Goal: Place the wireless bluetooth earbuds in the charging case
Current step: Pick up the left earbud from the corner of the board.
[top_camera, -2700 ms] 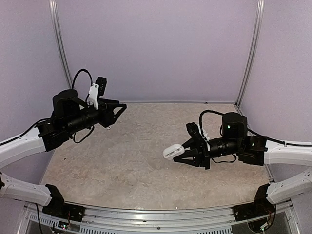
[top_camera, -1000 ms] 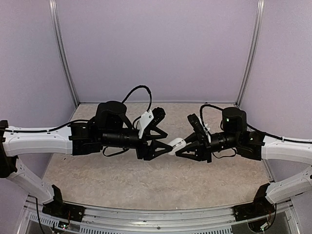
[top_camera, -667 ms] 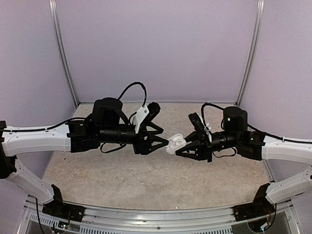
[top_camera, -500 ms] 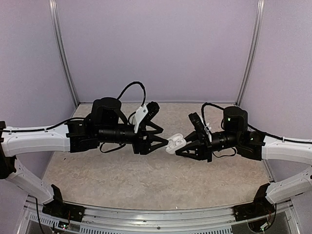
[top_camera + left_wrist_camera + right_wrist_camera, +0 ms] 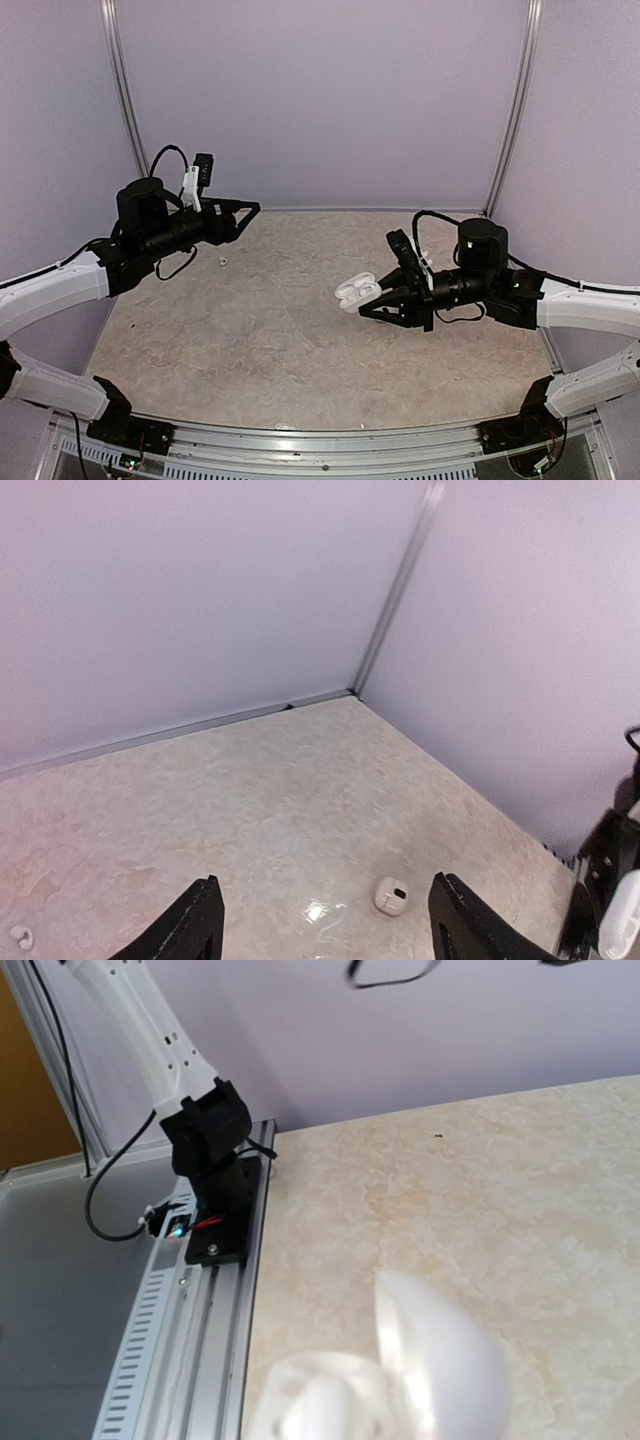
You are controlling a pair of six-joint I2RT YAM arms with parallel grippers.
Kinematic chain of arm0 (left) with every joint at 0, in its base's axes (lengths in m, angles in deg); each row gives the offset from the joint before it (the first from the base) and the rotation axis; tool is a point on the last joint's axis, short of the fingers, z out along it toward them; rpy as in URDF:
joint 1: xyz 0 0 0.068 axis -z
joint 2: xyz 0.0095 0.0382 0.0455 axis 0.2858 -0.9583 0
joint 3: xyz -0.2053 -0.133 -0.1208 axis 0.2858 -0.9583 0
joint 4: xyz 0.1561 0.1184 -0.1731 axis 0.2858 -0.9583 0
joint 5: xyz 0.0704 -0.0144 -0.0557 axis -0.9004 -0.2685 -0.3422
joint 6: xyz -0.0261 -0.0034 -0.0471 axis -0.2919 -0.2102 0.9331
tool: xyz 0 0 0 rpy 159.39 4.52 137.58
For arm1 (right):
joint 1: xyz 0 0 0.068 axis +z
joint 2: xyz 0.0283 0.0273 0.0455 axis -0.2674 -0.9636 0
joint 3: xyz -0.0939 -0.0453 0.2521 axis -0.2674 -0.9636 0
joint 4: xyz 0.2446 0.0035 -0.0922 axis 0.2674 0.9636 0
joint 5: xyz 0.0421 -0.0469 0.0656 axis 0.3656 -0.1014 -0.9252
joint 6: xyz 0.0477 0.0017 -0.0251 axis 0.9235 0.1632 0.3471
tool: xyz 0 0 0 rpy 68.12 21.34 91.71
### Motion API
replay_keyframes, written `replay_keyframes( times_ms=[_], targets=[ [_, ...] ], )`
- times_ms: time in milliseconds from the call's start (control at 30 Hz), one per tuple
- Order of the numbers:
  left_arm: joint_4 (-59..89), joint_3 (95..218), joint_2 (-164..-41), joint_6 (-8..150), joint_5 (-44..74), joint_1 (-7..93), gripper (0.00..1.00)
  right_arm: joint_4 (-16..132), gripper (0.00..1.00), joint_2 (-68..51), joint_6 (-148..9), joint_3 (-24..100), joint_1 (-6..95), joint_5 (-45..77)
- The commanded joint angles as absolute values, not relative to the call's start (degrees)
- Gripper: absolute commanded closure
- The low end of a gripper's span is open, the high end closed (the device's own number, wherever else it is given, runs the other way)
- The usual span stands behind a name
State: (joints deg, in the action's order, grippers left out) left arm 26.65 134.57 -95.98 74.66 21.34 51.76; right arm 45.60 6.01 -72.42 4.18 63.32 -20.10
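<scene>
Over the table point(image 5: 300, 350) we are clamping the charging case point(image 5: 357, 292) in our right gripper point(image 5: 373, 300); our left gripper point(image 5: 325, 925), jaws apart, is probably needing the earbud point(image 5: 390, 896) just ahead.

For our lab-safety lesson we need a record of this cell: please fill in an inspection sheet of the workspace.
Surface: beige marbled table, no spills seen.
Job's things: charging case open, held above the table; one earbud lying loose on the table.
Clutter: tiny whitish speck, too small to identify.
End effectors: left end effector open, empty; right end effector shut on the charging case.
Cables: black cable loops at both wrists.
Surroundings: lilac walls, metal corner posts.
</scene>
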Motion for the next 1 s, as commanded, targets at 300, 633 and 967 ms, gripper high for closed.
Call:
replay_keyframes(
  times_ms=[300, 633, 967],
  targets=[
    [13.2, 142.2, -116.2, 79.4, -1.3, 32.6, 0.5, 45.3, 1.0, 7.0, -71.9, 4.3, 62.5, -20.1],
    [4.0, 157.5, -136.4, 74.3, 0.0, 36.8, 0.6, 45.7, 1.0, 5.9, -72.1, 4.6, 62.5, -20.3],
    [2.0, 160.6, -143.2, 75.9, -2.3, 37.3, 0.6, 46.6, 1.0, 6.4, -72.5, 4.3, 62.4, -19.7]
  ],
)
